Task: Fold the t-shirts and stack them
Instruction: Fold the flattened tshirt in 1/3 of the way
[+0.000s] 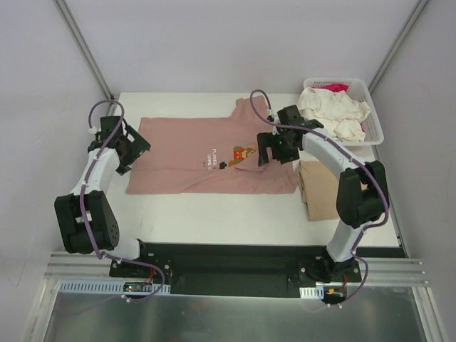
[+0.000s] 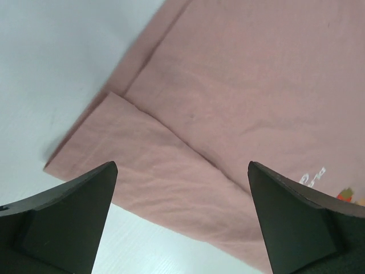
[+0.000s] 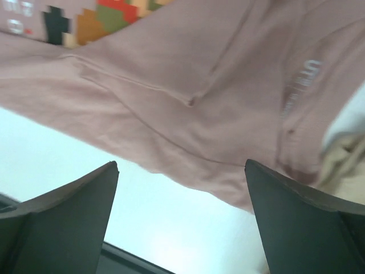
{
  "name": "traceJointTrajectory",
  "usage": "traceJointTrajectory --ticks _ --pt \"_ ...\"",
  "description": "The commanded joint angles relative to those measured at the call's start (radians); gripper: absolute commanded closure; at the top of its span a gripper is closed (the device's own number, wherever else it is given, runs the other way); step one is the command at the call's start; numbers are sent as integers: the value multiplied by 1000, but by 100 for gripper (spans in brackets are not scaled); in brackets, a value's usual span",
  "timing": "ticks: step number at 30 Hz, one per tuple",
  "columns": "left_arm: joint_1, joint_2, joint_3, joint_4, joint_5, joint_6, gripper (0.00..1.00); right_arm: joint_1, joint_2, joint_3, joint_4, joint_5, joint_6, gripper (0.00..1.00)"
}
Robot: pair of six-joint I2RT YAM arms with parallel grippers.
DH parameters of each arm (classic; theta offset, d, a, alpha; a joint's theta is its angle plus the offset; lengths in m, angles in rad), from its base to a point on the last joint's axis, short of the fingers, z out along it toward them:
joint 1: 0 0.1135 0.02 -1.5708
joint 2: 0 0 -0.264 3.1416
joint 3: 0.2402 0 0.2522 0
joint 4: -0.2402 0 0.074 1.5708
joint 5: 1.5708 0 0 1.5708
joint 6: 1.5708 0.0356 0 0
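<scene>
A dusty-pink t-shirt (image 1: 192, 153) with a pixel-art print (image 1: 242, 153) lies flat across the table, its front part folded over. My left gripper (image 1: 128, 153) is open and empty over the shirt's left edge. In the left wrist view the pink shirt (image 2: 239, 85) shows a folded flap between the open left gripper (image 2: 182, 165). My right gripper (image 1: 274, 151) is open and empty above the shirt's right part. The right wrist view shows the shirt (image 3: 199, 68), its print (image 3: 97, 17) and the open right gripper (image 3: 181, 164). A folded tan t-shirt (image 1: 320, 187) lies at the right.
A white slatted basket (image 1: 376, 125) at the back right holds a crumpled cream shirt (image 1: 335, 110) and a magenta one (image 1: 331, 87). Bare white table (image 1: 214, 214) runs along the front edge. The tan shirt (image 3: 342, 160) shows at the right of the right wrist view.
</scene>
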Motion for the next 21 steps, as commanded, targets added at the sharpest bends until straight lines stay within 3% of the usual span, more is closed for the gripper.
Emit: traceJointTrajectory --ticks 1,13,21 --pt "-12 33 -75 78 246 116 1 13 -32 -96 210 -224 177 3" --pt "-12 35 -143 188 279 134 1 27 146 -25 258 -189 262 11" --pt "-12 56 -141 200 305 129 1 27 205 21 247 -147 285 28"
